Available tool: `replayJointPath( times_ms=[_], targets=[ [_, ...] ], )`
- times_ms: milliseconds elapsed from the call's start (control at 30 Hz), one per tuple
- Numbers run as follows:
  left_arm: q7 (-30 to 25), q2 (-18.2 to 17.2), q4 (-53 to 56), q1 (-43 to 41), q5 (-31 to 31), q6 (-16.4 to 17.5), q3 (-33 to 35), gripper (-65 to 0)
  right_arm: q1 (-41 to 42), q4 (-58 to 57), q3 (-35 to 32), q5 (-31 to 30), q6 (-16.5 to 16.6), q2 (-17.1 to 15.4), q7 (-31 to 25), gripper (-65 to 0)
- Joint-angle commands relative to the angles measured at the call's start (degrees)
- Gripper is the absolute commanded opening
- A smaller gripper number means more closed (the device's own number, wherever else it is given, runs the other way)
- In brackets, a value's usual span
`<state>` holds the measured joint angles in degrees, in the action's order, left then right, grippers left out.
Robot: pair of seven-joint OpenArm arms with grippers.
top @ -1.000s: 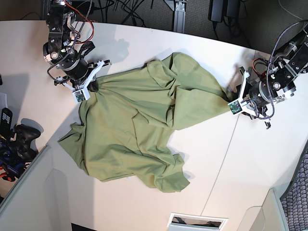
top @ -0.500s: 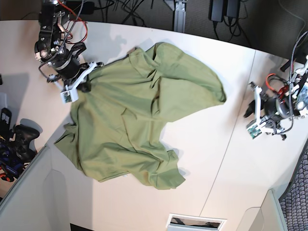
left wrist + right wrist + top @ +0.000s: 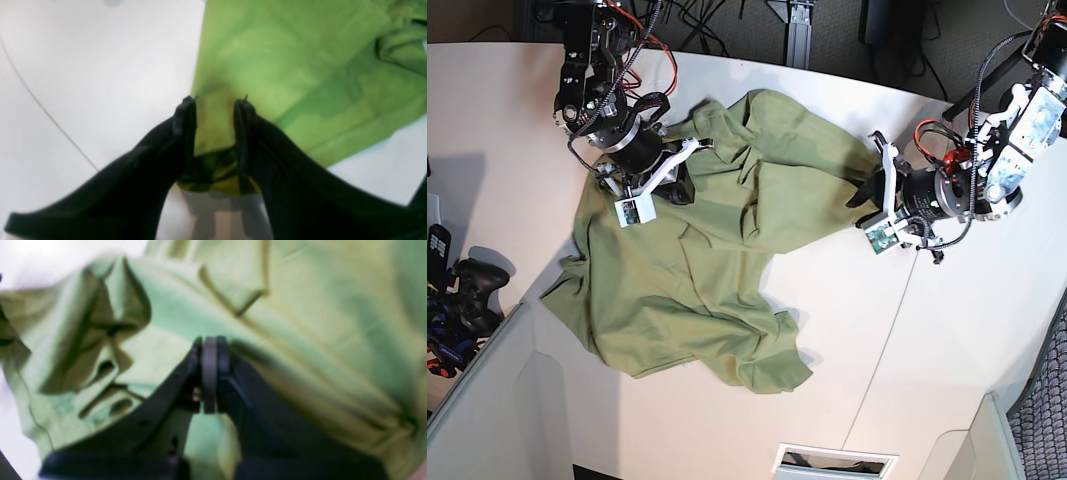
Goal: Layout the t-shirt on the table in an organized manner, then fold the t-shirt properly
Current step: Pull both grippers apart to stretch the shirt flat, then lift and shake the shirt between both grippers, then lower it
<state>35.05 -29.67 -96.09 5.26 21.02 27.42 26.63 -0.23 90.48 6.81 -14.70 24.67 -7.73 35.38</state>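
The olive t-shirt [image 3: 697,270] lies spread but wrinkled on the white table [image 3: 927,350], with its lower hem curled. My left gripper [image 3: 864,193] is at the shirt's right edge. In the left wrist view it [image 3: 215,100] is open, with the shirt's edge [image 3: 300,60] between its fingers. My right gripper [image 3: 679,185] is over the shirt's upper left part. In the right wrist view it [image 3: 210,343] is shut, with bunched cloth [image 3: 317,323] around its tips.
A thin dark seam [image 3: 897,310] crosses the table on the right. A black game controller [image 3: 472,285] lies off the left edge. A slot [image 3: 837,460] sits at the front edge. Cables [image 3: 707,25] hang behind the table.
My left gripper had let go of the shirt's right corner and drawn back; now it is back at that edge, open. My right gripper moved right over the shirt.
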Motion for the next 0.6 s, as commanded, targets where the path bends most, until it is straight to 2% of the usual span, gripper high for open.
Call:
replayJointPath(
  times_ms=[0,300,433,567],
  targets=[
    [-1.4,-0.5,0.6,1.0,-0.4,0.3,-0.2,-45.7,0.2,0.6,-0.5,0.3,0.2,-0.7,-1.2,-65.0],
    [-3.8,-1.2,13.7,0.9,-5.1,-0.2,0.0,-45.7,-6.7,0.4,-2.1,0.8,0.2,-2.1,-1.2,-65.0],
    [-3.8,-3.8,15.6,0.3,-5.6,-4.0,-0.1,-45.7,-9.7,0.5,-2.1,0.8,0.2,-4.4,-1.2,-65.0],
    [-3.8,-7.2,15.6,0.3,-5.7,-5.6,-0.2,-45.7,-11.0,0.7,-2.1,0.7,0.2,-6.6,-1.3,-65.0]
  ],
)
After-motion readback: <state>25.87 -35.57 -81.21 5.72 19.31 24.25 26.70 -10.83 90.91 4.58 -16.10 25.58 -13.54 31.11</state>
